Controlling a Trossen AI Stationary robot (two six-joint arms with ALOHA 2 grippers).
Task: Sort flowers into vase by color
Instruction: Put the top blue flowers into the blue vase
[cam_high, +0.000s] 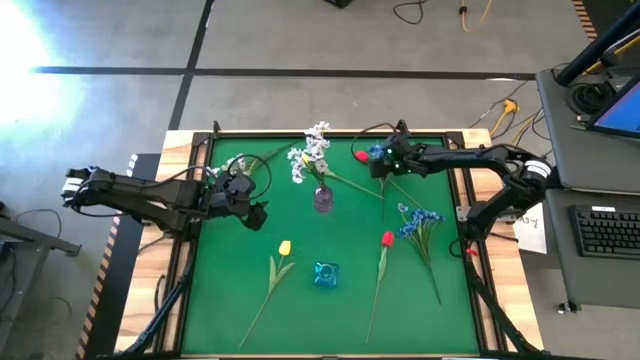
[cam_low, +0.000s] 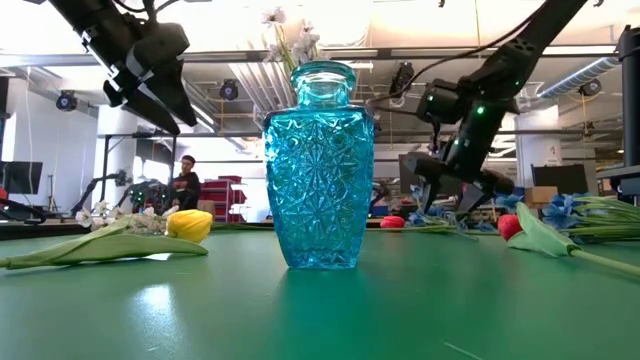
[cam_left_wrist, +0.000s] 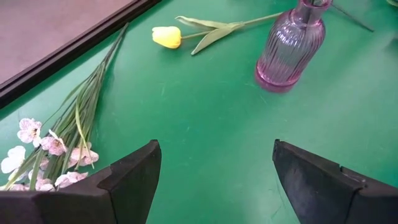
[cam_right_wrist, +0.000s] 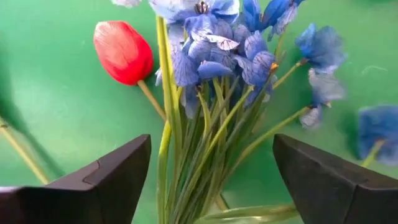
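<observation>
My right gripper (cam_high: 384, 166) (cam_right_wrist: 211, 152) is open low over the table's far right. Its fingers stand on either side of the green stems of a blue flower bunch (cam_right_wrist: 214, 56), with a red tulip (cam_right_wrist: 123, 51) (cam_high: 362, 156) beside the blooms. My left gripper (cam_high: 254, 212) (cam_left_wrist: 214, 158) is open and raised over the table's left. A white blossom spray (cam_left_wrist: 43, 152) lies near it, and a yellow tulip (cam_left_wrist: 166, 37) lies by the purple vase (cam_left_wrist: 291, 53) (cam_high: 323, 198), which holds white blossoms (cam_high: 312, 152). The teal vase (cam_high: 325, 273) (cam_low: 320, 165) stands upright near the front.
More flowers lie on the green mat: a yellow tulip (cam_high: 285, 247) left of the teal vase, a red tulip (cam_high: 387, 238) right of it, and a blue bunch (cam_high: 420, 222) farther right. A raised black rim (cam_high: 185, 150) borders the mat. A person (cam_low: 185, 180) sits in the room beyond.
</observation>
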